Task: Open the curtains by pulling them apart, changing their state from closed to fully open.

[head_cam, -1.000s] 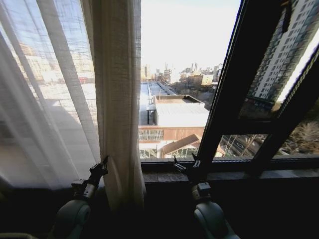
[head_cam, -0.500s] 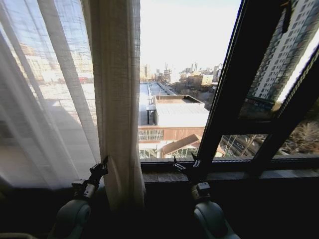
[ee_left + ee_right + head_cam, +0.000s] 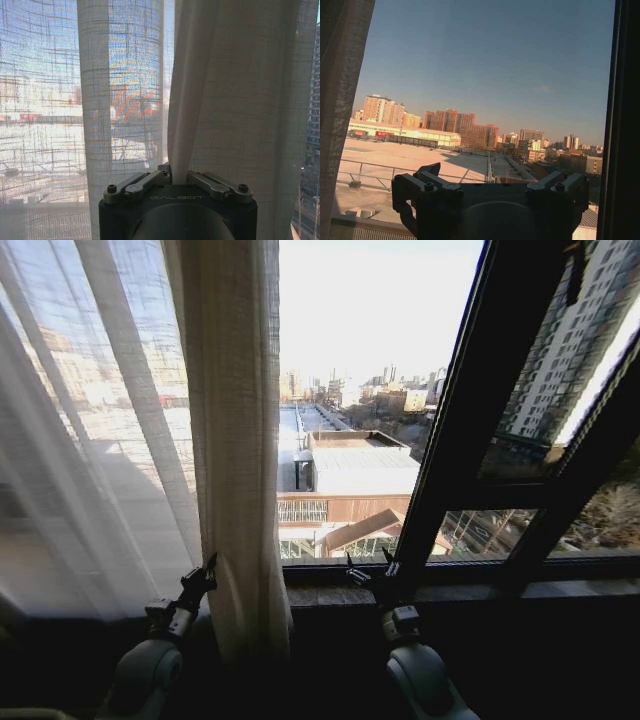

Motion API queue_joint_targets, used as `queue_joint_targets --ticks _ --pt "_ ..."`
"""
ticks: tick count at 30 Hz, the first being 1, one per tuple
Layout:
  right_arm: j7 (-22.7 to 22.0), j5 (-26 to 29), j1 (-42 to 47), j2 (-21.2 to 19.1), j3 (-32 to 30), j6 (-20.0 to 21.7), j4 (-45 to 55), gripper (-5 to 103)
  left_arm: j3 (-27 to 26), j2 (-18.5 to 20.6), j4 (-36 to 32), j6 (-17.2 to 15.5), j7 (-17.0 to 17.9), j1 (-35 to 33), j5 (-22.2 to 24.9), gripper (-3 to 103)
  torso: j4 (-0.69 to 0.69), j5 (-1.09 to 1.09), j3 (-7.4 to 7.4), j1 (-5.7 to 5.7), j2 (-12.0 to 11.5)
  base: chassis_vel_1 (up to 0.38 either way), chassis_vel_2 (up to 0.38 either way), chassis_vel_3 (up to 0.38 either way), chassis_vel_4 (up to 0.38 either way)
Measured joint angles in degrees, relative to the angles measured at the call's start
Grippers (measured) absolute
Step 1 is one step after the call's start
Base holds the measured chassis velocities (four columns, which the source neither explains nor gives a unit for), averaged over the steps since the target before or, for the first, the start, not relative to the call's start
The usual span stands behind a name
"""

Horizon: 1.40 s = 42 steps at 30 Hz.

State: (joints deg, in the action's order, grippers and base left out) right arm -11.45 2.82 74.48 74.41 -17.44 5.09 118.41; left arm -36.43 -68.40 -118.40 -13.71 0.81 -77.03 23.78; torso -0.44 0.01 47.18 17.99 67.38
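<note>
The curtains (image 3: 150, 420) hung bunched over the left half of the window, from about nine to twelve o'clock in the head view, leaving the glass to the right bare. The left gripper (image 3: 205, 568) sat low at seven o'clock, its fingers pinched narrow on a curtain fold (image 3: 176, 150). The right gripper (image 3: 367, 568) rested at six o'clock by the window sill (image 3: 450, 592), spread wide, holding nothing, with the dark window frame (image 3: 470, 390) rising at two o'clock.
</note>
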Motion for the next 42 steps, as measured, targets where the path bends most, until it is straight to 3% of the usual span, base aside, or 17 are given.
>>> queue_joint_targets --ticks 16,22,24,25,27,29,31,33,38,40,42 --pt "-0.2 0.0 0.7 -0.2 -0.2 -0.3 1.0 100 0.0 -0.7 -0.8 0.0 0.0 -0.6 0.0 0 0.0 0.0 0.0 0.0 0.0 0.054 0.062 -0.057 -0.056" --pt "-0.2 0.2 0.8 -0.1 0.1 -2.5 0.5 100 0.1 -0.8 0.3 0.0 0.9 0.3 0.0 0 0.0 0.0 0.0 0.0 0.0 0.0 0.0 0.0 0.0" --pt "-0.2 0.2 0.8 -0.2 0.2 -2.7 0.5 100 -1.0 -1.4 1.8 -0.2 4.9 1.7 0.0 0 -0.02 0.0 0.0 0.0 0.0 0.0 0.0 0.0 0.0" --pt "-0.2 0.3 0.6 -0.4 0.3 -2.8 0.6 100 -2.8 -1.8 3.0 -0.6 8.8 3.0 0.0 0 -0.02 0.0 0.0 0.0 0.0 0.0 0.0 0.0 0.0" --pt "-0.2 0.3 0.5 -0.5 0.3 -2.8 0.6 100 -3.9 -2.0 3.5 -0.9 10.6 3.6 0.0 0 -0.02 0.0 0.0 0.0 0.0 0.0 0.0 0.0 0.0" --pt "-0.1 0.4 0.4 -0.7 0.1 -3.0 0.6 100 -8.7 -2.0 5.2 -2.4 17.0 5.5 0.5 0 -0.01 -0.02 0.0 0.01 0.0 0.0 0.0 0.0 0.0" --pt "-0.1 0.4 0.4 -0.7 0.1 -3.1 0.5 100 -10.3 -1.7 5.6 -2.9 18.6 5.9 0.6 0 -0.02 -0.03 0.0 0.01 0.0 0.0 0.0 0.0 0.0" --pt "0.0 0.4 0.4 -0.4 0.4 -3.8 -0.2 100 -15.4 -0.7 7.0 -4.1 23.8 6.3 0.8 0 0.02 -0.01 0.0 0.01 0.0 0.0 0.0 0.0 0.0" --pt "0.2 0.4 0.2 0.0 1.1 -4.0 -0.7 100 -18.5 -0.3 7.7 -4.7 27.4 5.3 0.5 0 0.01 -0.01 0.0 0.0 0.0 0.0 0.0 0.0 0.0" --pt "0.2 0.4 0.0 0.0 1.2 -4.0 -0.9 100 -18.5 -0.3 7.4 -4.8 27.1 4.7 0.3 0 0.01 -0.02 0.0 0.0 0.0 0.0 0.0 0.0 0.0" --pt "0.2 0.4 -0.2 0.0 1.3 -4.1 -1.0 100 -17.5 -1.0 5.4 -5.0 23.4 3.1 0.2 0 0.01 -0.02 0.01 0.01 0.0 0.0 0.0 0.0 0.0"
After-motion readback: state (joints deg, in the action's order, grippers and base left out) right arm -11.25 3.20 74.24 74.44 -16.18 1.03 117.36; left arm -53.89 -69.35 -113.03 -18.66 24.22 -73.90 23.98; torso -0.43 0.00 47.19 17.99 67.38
